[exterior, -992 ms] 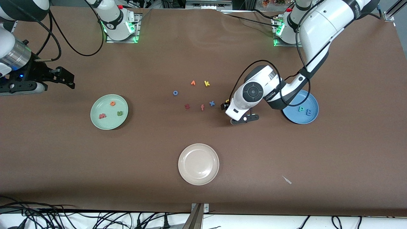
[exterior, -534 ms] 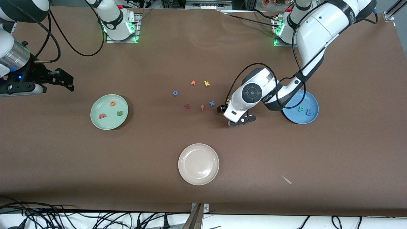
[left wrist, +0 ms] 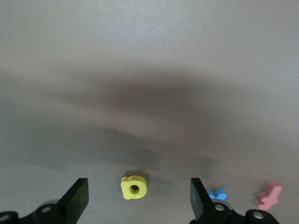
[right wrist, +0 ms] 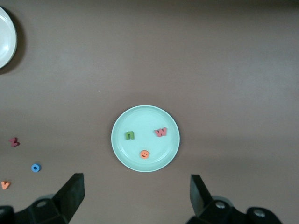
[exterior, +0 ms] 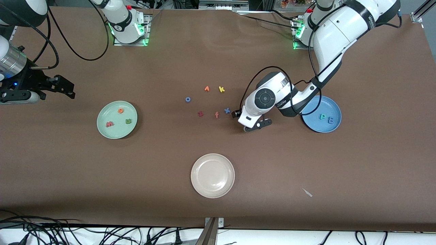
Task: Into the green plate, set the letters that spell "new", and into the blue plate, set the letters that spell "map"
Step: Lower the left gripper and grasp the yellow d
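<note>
From the front we cannot see the yellow a, hidden under the left arm; the cream-white plate is cut off in the right wrist view

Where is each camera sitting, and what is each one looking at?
Front view: high up across the table, facing both arms, seeing the left claw low beside the loose letters and the right claw waiting near the green plate.
Left wrist view: on the left arm, looking down at the yellow letter lying between its open fingers.
Right wrist view: on the right arm, looking down on the green plate, its open fingers showing.
Shared: the front and right wrist views both show the green plate.
</note>
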{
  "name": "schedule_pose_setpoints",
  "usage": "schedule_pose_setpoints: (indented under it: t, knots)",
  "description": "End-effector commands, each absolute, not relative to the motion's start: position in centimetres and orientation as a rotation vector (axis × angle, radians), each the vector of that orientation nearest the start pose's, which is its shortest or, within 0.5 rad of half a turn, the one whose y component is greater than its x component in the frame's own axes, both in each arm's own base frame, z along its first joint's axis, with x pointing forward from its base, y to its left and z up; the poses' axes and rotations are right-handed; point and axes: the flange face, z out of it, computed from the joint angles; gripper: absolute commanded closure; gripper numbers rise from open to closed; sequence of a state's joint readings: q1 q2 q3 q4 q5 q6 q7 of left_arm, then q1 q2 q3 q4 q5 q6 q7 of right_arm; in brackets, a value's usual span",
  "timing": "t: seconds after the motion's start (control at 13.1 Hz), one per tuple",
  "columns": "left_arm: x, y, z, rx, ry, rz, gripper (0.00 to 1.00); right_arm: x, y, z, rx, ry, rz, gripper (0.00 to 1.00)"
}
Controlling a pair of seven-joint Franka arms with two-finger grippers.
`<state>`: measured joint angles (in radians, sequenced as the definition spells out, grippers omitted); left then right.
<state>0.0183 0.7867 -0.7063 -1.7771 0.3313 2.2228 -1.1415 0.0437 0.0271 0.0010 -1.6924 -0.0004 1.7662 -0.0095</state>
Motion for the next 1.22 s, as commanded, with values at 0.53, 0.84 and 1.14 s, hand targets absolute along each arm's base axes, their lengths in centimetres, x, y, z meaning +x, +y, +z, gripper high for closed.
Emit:
schedule_pose_setpoints:
  t: [0.53,0.84,1.14]
  knots:
    - [49.5,-38.4,17.5,-3.062,-0.614,0.460,0.27,57.5,2.6,57.0,-3.116,-0.090,-0.067,0.00]
    - [49.8,-38.0,16.9,-3.053,-0.627,0.466,0.33,57.6,-1.6,59.1,-3.119,0.012,-0.113,0.00]
    - [50.2,-38.1,16.3,-3.058,-0.641,0.457,0.36,56.8,-1.5,59.7,-3.133,0.004,-0.027,0.00]
